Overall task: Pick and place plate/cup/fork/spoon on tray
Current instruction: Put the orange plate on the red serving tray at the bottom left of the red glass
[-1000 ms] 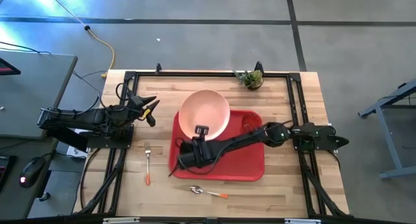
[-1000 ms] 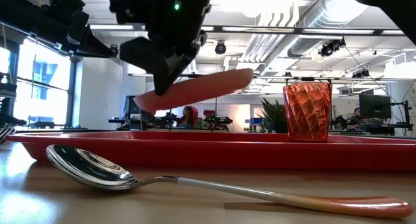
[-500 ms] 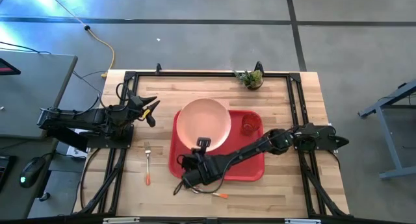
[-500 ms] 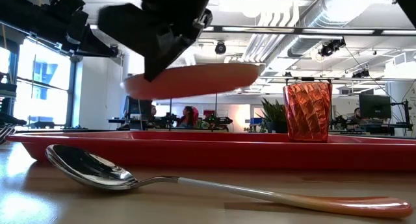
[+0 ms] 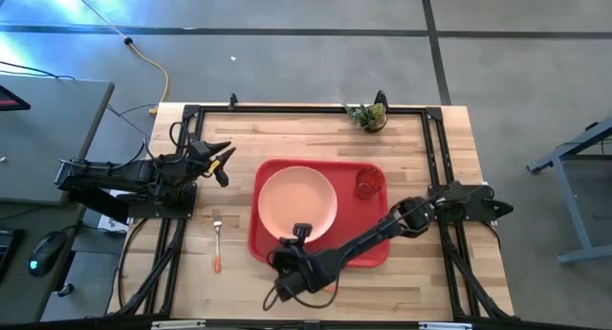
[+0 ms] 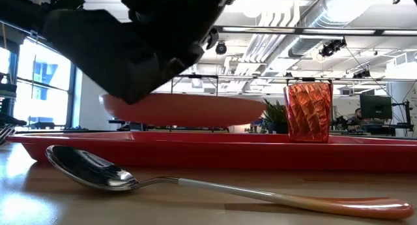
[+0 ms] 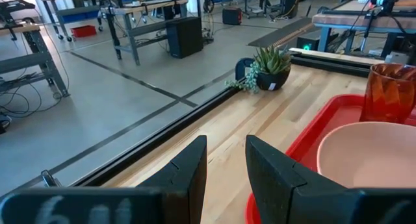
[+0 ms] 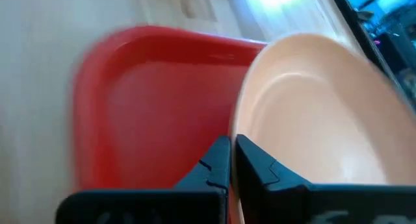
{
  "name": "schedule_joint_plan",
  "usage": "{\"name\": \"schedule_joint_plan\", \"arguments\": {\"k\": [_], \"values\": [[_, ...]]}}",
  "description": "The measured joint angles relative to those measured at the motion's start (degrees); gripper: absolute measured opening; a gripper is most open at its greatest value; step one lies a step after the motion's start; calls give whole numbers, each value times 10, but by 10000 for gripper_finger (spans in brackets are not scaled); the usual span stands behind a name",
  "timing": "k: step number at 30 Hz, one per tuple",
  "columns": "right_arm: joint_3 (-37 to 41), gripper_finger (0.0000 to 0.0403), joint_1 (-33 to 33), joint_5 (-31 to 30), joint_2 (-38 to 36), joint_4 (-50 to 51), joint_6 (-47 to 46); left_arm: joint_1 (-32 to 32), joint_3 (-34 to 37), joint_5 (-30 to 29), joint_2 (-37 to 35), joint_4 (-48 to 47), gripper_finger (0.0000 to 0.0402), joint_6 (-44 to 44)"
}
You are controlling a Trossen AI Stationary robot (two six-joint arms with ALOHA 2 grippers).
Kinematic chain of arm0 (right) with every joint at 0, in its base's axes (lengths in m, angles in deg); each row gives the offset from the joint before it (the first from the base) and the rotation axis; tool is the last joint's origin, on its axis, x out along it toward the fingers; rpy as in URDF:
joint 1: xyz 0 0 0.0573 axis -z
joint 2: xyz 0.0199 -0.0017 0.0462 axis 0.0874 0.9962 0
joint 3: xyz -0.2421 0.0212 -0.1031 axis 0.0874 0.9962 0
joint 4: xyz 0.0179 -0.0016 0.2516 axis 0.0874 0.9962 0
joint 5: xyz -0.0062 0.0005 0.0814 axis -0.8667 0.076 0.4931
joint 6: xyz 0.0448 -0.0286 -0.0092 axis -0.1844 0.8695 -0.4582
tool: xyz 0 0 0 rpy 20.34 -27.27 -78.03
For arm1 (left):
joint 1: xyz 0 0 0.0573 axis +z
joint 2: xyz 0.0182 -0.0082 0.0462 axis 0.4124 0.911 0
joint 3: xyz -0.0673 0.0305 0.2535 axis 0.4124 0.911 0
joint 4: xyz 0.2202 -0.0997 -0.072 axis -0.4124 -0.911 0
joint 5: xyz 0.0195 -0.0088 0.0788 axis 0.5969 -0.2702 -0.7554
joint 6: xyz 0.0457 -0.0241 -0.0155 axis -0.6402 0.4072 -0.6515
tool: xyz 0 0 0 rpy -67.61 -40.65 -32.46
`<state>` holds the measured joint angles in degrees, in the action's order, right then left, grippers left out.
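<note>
The peach-pink plate (image 5: 297, 198) hangs roughly level just above the left half of the red tray (image 5: 373, 244), held by my right gripper (image 5: 301, 234), which is shut on its near rim. The red-orange cup (image 5: 369, 183) stands upright on the tray's far right part. The fork (image 5: 217, 242) lies flat on the table left of the tray. The spoon (image 6: 98, 169) lies on the table near the tray's near edge; in the high view my right arm covers it. My left gripper (image 5: 220, 163) is open and empty at the table's left side. My right gripper pinches the plate's near rim (image 8: 242, 120) between its two fingers, one on the plate's inner face and one on its outer face. The fingers come from the table's near side, slanting down. The plate (image 6: 189, 109) is lifted clear of the tray, about level.
A small potted green plant (image 5: 368, 115) stands at the table's far edge, right of centre. Bare wood shows left of the tray around the fork and along the far side. Black rails (image 5: 172, 244) frame the table.
My right gripper has gone toward the table's near edge and down with the plate. The plate, tilted over the tray's far rim before, has come over the tray's left half, levelled out and sunk close to the tray.
</note>
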<state>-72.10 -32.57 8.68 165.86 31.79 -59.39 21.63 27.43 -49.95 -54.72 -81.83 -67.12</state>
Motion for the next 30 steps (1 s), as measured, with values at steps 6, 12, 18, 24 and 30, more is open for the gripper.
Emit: {"name": "schedule_joint_plan", "arguments": {"k": [6,12,18,24,30], "values": [[3,0,1,-25,0,6,-55,0,0,0,0,2,97,0],[3,0,-27,-108,-1,-7,-131,0,0,1,0,-1,97,0],[3,0,-31,-119,-1,9,-173,0,0,2,0,0,97,0],[3,0,-42,-97,-1,6,-154,0,0,2,0,7,97,-13],[3,0,-23,-51,-10,59,-160,0,0,2,0,13,97,-14]]}}
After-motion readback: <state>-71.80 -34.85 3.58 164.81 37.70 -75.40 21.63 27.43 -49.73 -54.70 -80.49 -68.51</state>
